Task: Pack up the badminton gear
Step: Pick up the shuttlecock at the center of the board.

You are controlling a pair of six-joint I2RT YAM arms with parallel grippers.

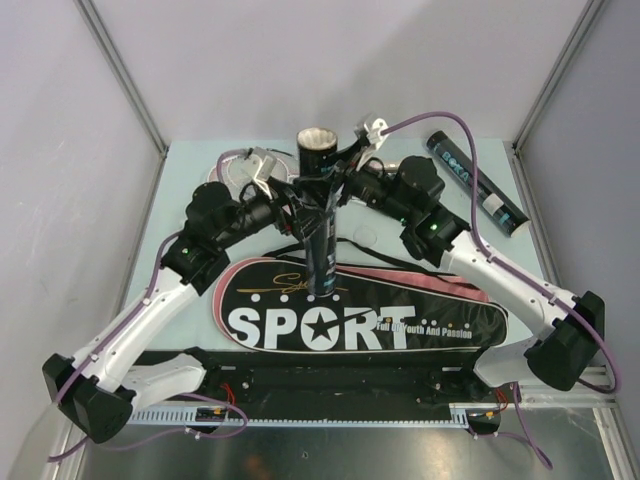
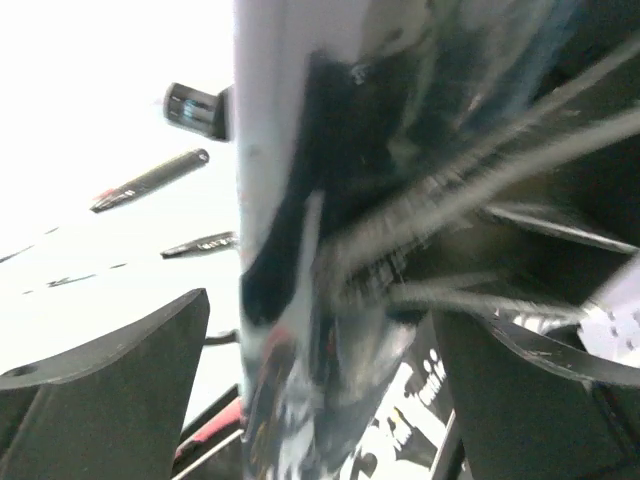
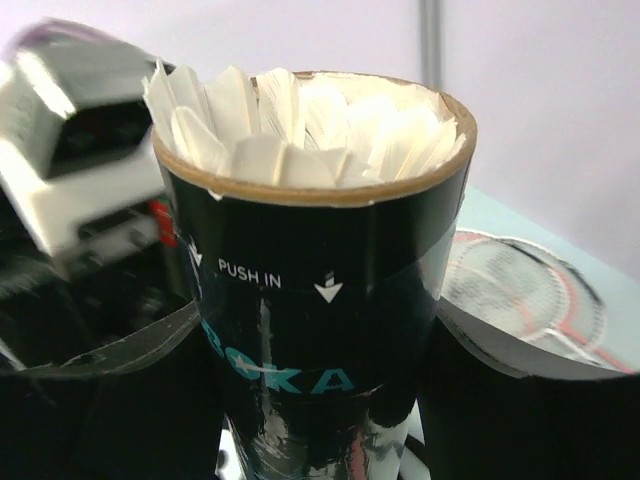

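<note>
A dark tube with teal print point(image 1: 320, 225) is held upright above the black racket bag point(image 1: 360, 322), its open top full of white feather shuttlecocks point(image 1: 318, 138). My right gripper point(image 1: 345, 185) is shut on its upper part; in the right wrist view the tube point(image 3: 320, 330) fills the gap between the fingers point(image 3: 100, 400) below the shuttlecocks point(image 3: 300, 125). My left gripper point(image 1: 298, 200) is open around the tube from the left. In the left wrist view the tube point(image 2: 320, 250) is blurred, with a gap to the left finger point(image 2: 120, 390). A second tube point(image 1: 475, 183) lies at the back right.
A pink-and-white racket head point(image 1: 238, 168) lies at the back left behind my left arm; it also shows in the right wrist view point(image 3: 520, 290). A small white disc point(image 1: 367, 237) lies on the table behind the bag. Walls close in the back and sides.
</note>
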